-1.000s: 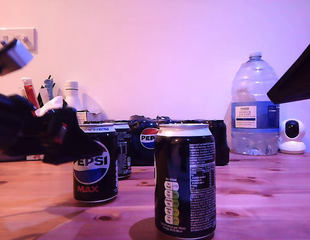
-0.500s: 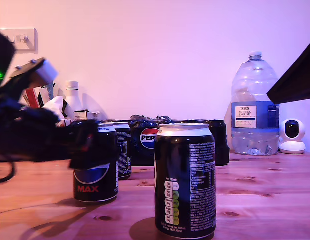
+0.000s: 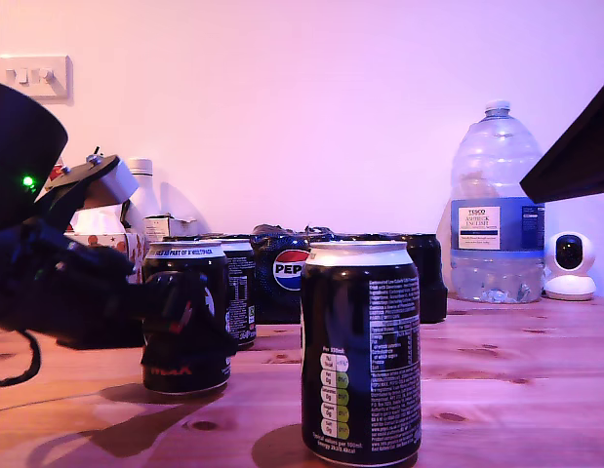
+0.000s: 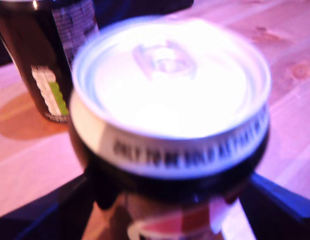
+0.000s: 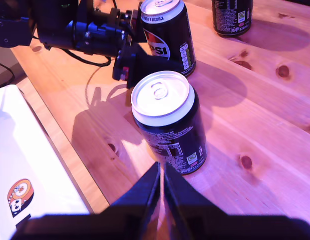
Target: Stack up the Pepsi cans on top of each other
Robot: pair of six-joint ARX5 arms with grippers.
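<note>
Wooden tabletop (image 3: 516, 370): my first gripper (image 3: 189, 317) straddles a Pepsi Max can (image 4: 170, 100), unclosed; I'd centre, then clamp. My second gripper (image 5: 161, 181) sits closed, empty.

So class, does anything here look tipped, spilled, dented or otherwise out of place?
Nothing stands out. The nearest cans stand upright and apart on the dry table, with no dents or spills visible. My first gripper is at one can; my second gripper hangs shut above another.
</note>
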